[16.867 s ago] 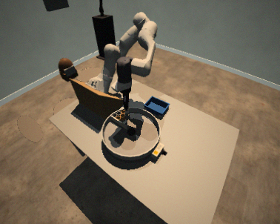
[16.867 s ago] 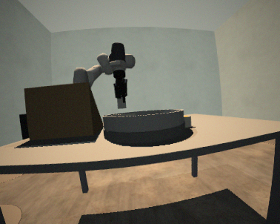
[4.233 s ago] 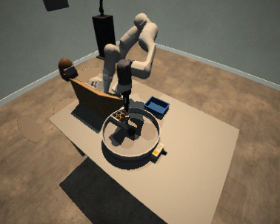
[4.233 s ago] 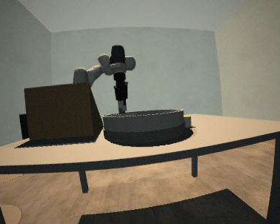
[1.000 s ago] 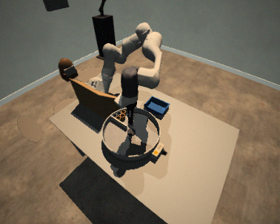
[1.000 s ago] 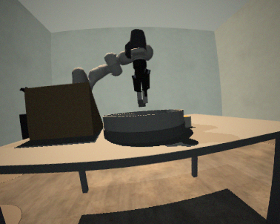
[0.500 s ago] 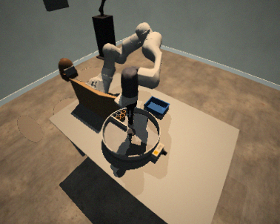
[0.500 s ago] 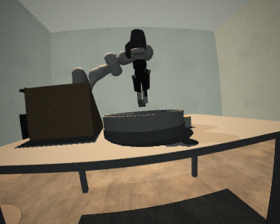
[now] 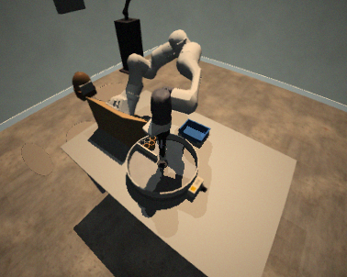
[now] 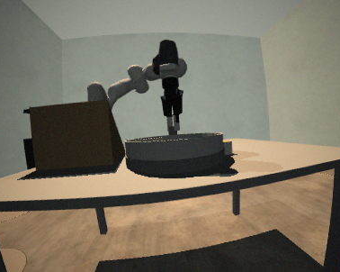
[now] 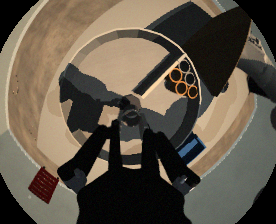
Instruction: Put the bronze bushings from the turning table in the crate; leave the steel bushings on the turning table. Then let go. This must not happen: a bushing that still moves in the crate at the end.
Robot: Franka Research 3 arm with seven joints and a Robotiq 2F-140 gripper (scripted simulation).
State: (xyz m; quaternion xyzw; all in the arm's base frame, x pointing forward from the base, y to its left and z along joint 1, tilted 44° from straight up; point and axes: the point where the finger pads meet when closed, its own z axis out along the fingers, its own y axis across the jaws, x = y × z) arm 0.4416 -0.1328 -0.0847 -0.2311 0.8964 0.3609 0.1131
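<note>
The turning table (image 9: 127,168) (image 10: 174,151) (image 11: 132,33) is a round pan with a raised rim. Against a straight divider (image 11: 161,77) in it stand three bronze bushings, one of them at the near corner (image 11: 175,75), and two grey steel bushings, one of them at the top (image 11: 184,66). My gripper (image 9: 162,160) (image 10: 173,128) (image 11: 131,117) points down, low over the middle of the turning table, near its brownish hub (image 11: 133,102). It is shut on a bushing, seen as a dark grey ring in shadow; its metal is hard to tell. The blue crate (image 9: 195,131) (image 11: 191,149) stands beyond the rim; no bushing shows in it.
A tall brown board (image 9: 115,124) (image 10: 72,137) (image 11: 216,55) stands beside the turning table, close to the bushing group. A small box with an orange button (image 9: 195,187) sits at the rim. A dark red grid (image 11: 43,185) shows in the wrist view.
</note>
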